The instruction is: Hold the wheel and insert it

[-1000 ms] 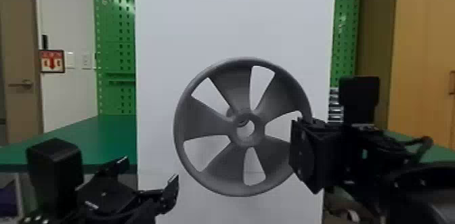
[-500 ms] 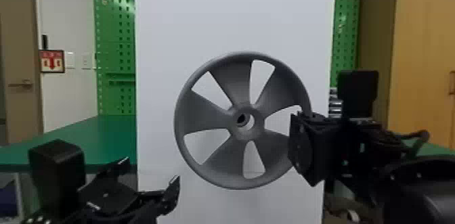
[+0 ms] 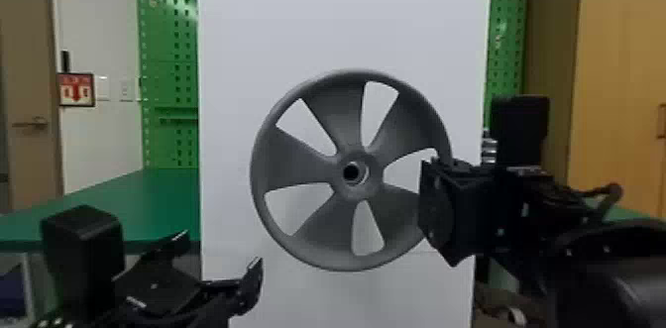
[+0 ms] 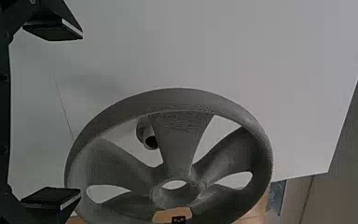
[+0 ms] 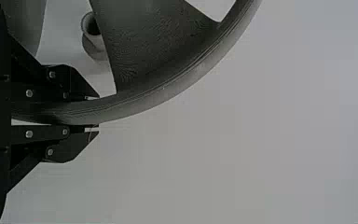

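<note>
The grey five-spoked wheel (image 3: 307,168) hangs upright before the white board, its rim in my right gripper (image 3: 436,208). In the right wrist view my right gripper (image 5: 95,112) is shut on the rim of the wheel (image 5: 168,93), and a grey peg (image 5: 93,39) juts from the board behind. Through the hub hole in the head view, a dark round end is visible. Between spokes of the wheel (image 4: 177,140), the left wrist view shows the peg (image 4: 148,135), apart from the hub. Low at the left, my left gripper (image 3: 223,252) stands open and empty; its fingers also frame the gap (image 4: 51,114).
The white board (image 3: 347,20) stands upright behind the wheel. A green table (image 3: 124,213) extends behind it at the left, with green pegboard (image 3: 168,54) beyond. A wooden cabinet (image 3: 624,79) is at the right.
Wheel and right gripper have risen slightly, and the peg's dark end has come from the hub's upper left into its hole as seen from the head. The left arm has stayed put.
</note>
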`<act>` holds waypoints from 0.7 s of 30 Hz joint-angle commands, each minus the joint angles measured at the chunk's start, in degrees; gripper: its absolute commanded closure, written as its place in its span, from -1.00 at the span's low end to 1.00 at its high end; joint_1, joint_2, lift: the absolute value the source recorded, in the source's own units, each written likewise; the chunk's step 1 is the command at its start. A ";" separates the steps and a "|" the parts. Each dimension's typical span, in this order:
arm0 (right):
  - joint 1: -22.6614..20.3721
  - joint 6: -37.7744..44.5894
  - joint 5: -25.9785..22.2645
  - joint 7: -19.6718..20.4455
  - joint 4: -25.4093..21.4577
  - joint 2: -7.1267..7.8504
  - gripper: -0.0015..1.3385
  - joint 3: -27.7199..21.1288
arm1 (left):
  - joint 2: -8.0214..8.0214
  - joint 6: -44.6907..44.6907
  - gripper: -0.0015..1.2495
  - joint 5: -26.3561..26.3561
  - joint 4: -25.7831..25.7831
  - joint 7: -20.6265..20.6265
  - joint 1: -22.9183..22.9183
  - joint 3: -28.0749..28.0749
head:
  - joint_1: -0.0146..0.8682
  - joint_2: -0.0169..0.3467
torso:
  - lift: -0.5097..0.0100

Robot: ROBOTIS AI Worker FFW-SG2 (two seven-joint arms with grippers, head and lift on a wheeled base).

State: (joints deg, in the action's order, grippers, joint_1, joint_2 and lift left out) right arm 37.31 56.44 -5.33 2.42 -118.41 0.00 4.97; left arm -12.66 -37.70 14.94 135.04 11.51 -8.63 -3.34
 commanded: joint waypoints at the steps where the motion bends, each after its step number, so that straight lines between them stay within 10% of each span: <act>1: 0.22 -0.11 -0.12 0.04 0.37 -0.05 0.81 0.39 | 0.00 0.09 -0.84 0.00 -0.04 0.00 0.01 0.00 | -0.75 -0.82 | -0.74; 21: 0.48 -0.46 -0.12 0.40 0.90 -0.05 0.81 0.48 | 0.00 0.09 -0.84 0.00 -0.13 0.00 0.01 0.00 | -0.75 -0.82 | -0.74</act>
State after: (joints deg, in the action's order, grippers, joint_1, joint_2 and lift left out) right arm 37.78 56.06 -5.45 2.74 -117.68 0.00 5.46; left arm -12.66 -37.62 14.95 135.00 11.51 -8.61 -3.34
